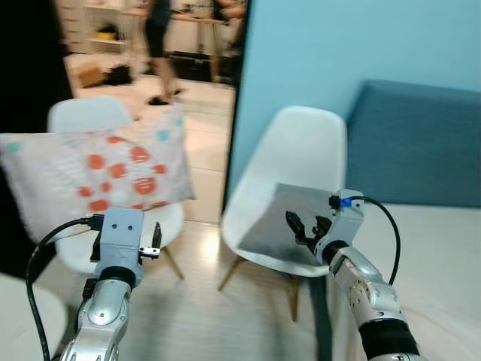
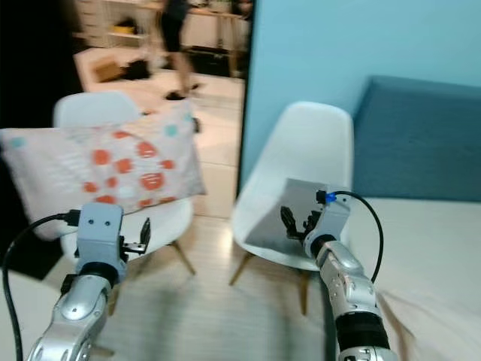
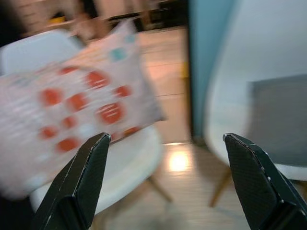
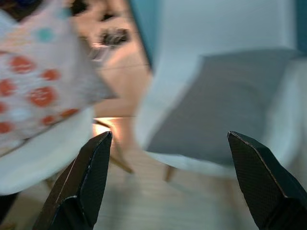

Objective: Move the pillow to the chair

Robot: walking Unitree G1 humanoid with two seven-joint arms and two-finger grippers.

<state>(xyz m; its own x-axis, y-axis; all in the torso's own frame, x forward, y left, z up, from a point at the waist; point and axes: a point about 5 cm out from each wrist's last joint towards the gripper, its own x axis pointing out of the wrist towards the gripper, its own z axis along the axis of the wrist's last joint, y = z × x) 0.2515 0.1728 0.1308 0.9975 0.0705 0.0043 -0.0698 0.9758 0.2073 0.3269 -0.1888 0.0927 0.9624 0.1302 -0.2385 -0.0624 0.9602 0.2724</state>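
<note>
1. The pillow [image 1: 94,177], pale with red-orange and a few teal dots, stood on edge on the seat of the left chair [image 1: 86,114], leaning against its white backrest and hanging out past both sides of it.
2. The left gripper [image 1: 148,242] was raised in front of that chair, just below the pillow's lower edge and not touching it. Its two black fingers [image 3: 81,184] stood wide apart in the left wrist view, with nothing between them.
3. The right gripper [image 1: 307,226] hovered in front of the right chair [image 1: 301,150], over the front part of its seat. Its fingers [image 4: 86,184] were also spread wide in the right wrist view and held nothing.
4. The right chair was white with wooden legs and carried a grey cushion leaning against its backrest. It stood near the left chair, against a light blue wall [image 1: 316,53].
5. A dark blue panel [image 1: 417,143] rose behind a pale surface [image 1: 443,256] on the robot's right.
6. Beyond the left chair the floor opened into a further room, where a person [image 1: 159,45] in dark clothes stood near a table [image 1: 199,22], blurred.
7. The wrist views were blurred, so finer detail on the pillow could not be told.
</note>
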